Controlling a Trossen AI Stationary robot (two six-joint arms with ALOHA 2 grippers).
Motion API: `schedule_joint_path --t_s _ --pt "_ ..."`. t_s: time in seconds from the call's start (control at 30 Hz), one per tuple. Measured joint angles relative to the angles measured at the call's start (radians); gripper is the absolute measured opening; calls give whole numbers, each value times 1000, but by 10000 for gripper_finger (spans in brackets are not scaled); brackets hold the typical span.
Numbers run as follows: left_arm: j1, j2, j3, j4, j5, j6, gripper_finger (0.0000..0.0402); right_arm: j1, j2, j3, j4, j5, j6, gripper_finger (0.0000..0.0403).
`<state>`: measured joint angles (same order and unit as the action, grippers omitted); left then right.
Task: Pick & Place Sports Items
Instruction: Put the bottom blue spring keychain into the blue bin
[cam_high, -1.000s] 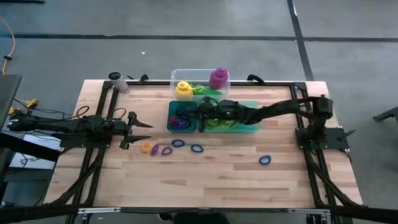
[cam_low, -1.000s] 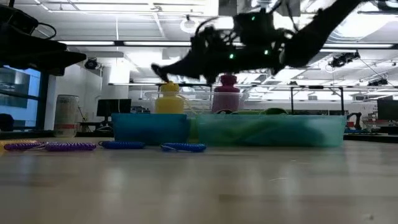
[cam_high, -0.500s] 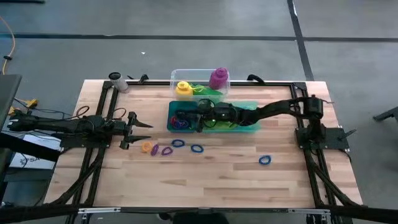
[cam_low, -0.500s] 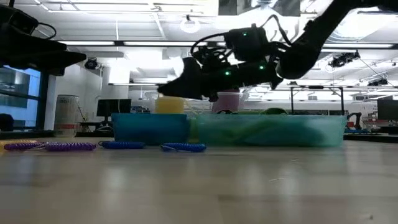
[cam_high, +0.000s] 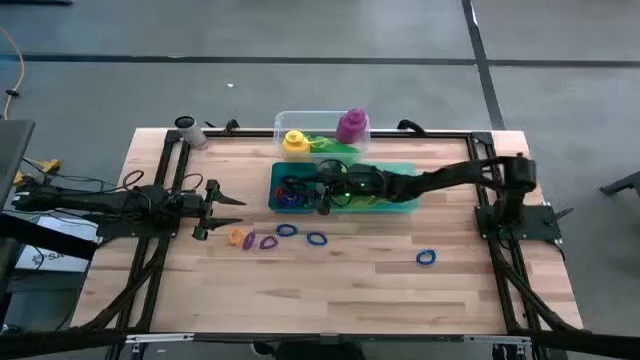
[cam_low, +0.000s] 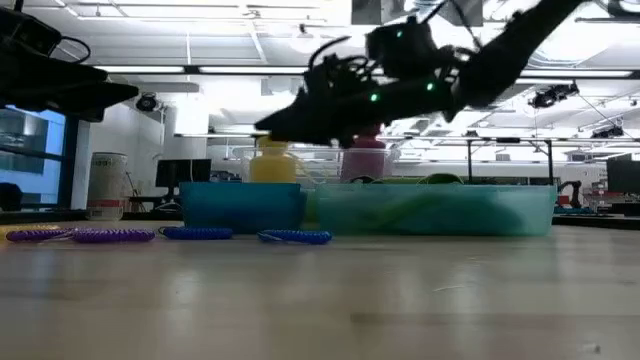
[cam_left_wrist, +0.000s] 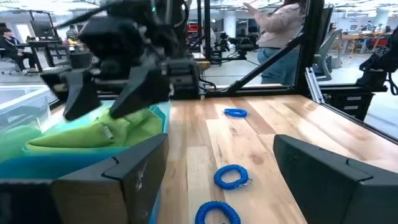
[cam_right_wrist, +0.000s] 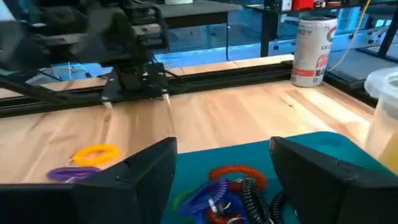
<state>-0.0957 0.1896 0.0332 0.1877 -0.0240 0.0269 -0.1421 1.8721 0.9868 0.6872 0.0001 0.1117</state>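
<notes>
Hovering right gripper (cam_high: 322, 187), fingers apart and empty, at frame centre over tray's (cam_high: 404, 206) ring pile (cam_high: 293, 192), presumably for dropping there.

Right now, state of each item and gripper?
right gripper: open, empty, above the teal tray
left gripper: open, parked at table's left
yellow bottle: upright in clear tub
purple bottle: upright in tub
green cloth: lying in tray
</notes>
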Motion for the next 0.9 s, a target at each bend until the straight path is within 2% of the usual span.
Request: schedule_joint_path --t_s 0.37,0.7,0.9 --pt "0 0 0 0 0 0 236 75 -296 0 -414 1 26 207" --pt "0 0 0 0 0 0 236 184 -552 0 -846 -3 238 207" --pt "0 0 0 0 0 0 236 309 -627 0 -1075 15 362 207"
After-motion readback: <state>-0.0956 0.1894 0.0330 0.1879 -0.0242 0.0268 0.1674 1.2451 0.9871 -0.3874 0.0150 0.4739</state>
